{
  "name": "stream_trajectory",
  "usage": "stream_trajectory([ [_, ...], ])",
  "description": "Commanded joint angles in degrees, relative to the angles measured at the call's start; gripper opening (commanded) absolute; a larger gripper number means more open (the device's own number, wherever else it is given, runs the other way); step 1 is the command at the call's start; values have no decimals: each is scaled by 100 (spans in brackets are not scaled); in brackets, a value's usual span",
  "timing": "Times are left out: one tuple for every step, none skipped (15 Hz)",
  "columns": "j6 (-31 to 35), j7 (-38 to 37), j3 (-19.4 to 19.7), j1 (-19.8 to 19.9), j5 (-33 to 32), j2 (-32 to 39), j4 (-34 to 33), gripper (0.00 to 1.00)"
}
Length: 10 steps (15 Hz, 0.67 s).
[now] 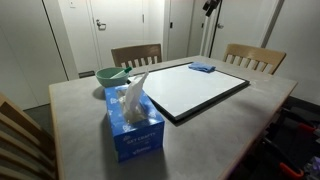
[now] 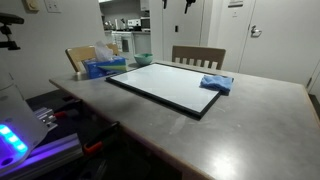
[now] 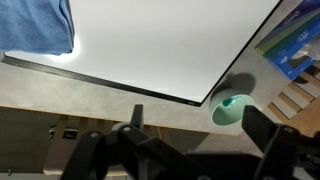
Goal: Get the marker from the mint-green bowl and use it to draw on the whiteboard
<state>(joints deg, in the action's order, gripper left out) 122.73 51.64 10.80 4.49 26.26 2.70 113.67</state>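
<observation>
Mint-green bowl (image 1: 110, 75): it stands on the grey tabletop (image 1: 75, 112), just beside one corner of the whiteboard and behind the tissue box. In the wrist view the bowl (image 3: 232, 107) sits just off that same corner.
Marker: it is green and lies inside the bowl.
Tissue box (image 1: 135, 125): blue, upright, with a white tissue standing out of the top, near the front edge of the tabletop.
Left chair (image 1: 135, 53): wooden, pushed against the far side, behind the bowl.
Whiteboard (image 1: 195, 92): it lies flat in the middle of the tabletop, with a thin black frame and a clean white surface in both exterior views.
Blue pad (image 1: 202, 68): it lies on the far part of the whiteboard, over its edge.
End effector (image 3: 193, 115): it hangs high above the tabletop and well apart from the bowl. The two dark fingers (image 3: 136, 120) stand wide apart, with nothing between them.
Right chair (image 1: 255, 58): wooden, at the far right side.
</observation>
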Motion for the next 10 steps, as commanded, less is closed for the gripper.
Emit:
stream_trajectory([
  [-17,-6,-156,159,-14,2,-25,100],
  [-18,-6,-155,162,-14,1,-37,100],
  [122,92,-177,157,53,40,-13,100],
  [230,286,-204,162,219,108,-1,100],
  [250,692,-246,175,580,189,-24,100],
  [296,1016,-294,181,899,283,-55,100],
  [290,1397,-350,185,1209,403,-124,100],
  [240,1720,-402,195,1490,522,-194,100],
  [150,2016,-464,195,1711,679,-297,100],
  [57,2252,-519,201,1867,817,-384,100],
])
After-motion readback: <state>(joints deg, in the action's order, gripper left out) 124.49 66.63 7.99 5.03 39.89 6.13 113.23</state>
